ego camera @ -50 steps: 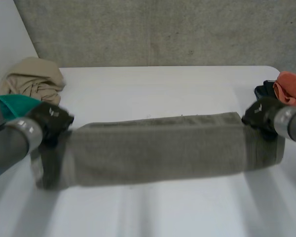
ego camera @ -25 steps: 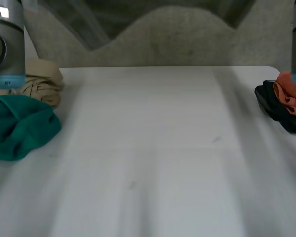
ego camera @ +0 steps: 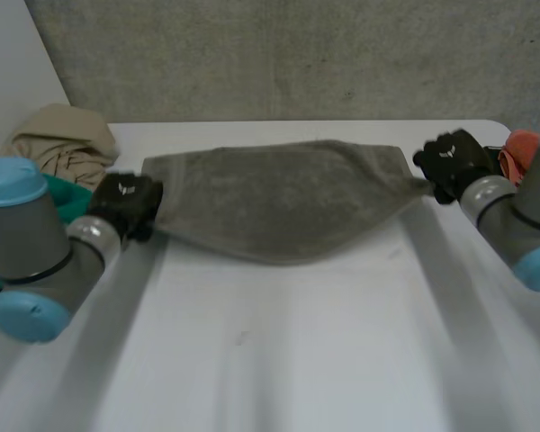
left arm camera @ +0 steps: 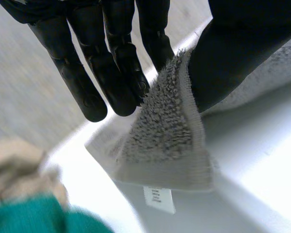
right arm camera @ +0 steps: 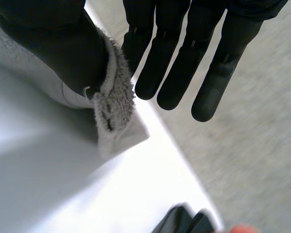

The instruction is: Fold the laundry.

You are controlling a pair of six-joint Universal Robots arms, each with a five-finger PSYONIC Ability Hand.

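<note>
The left hand (ego camera: 124, 205) pinched the towel's (ego camera: 279, 200) left corner between thumb and fingers, and the right hand (ego camera: 450, 164) pinched its right corner likewise. The towel sagged, stretched between them over the tabletop's (ego camera: 297, 360) far half.

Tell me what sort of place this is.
Likely a robot test bench for laundry folding, not a home: a white table on a rough grey floor, crumpled clothes heaped at its ends, and the left hand and right hand holding a grey towel stretched between them.
</note>
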